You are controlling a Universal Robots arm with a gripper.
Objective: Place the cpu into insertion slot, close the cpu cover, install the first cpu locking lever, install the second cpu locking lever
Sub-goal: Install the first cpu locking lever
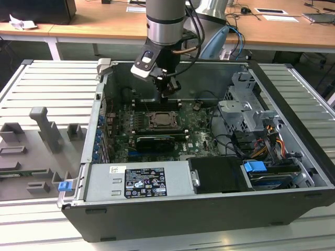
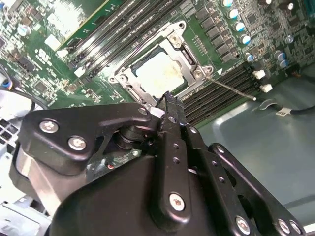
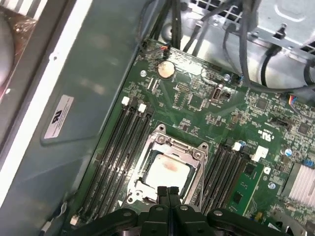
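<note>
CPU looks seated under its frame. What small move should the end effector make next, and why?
Probably a short descent onto the socket edge beneath it. The cpu lies in the insertion slot, framed by the cpu cover; the shut end effector hangs above that edge, and a thin lever juts sideways.

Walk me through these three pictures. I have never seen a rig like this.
The grey tube coming down in the exterior view is a robot arm. The grasping part at its tip is the black two-fingered end effector. That camera stands off the arm and looks into an open dark grey computer case. Both wrist views come from cameras riding on the arm, looking past the end effector at the green circuit board. On the board, a small square chip with a pale metal top lies flat inside a thin square silvery metal frame. The end effector is shut, with nothing seen between its fingers, and hangs close to the frame's edge.
</note>
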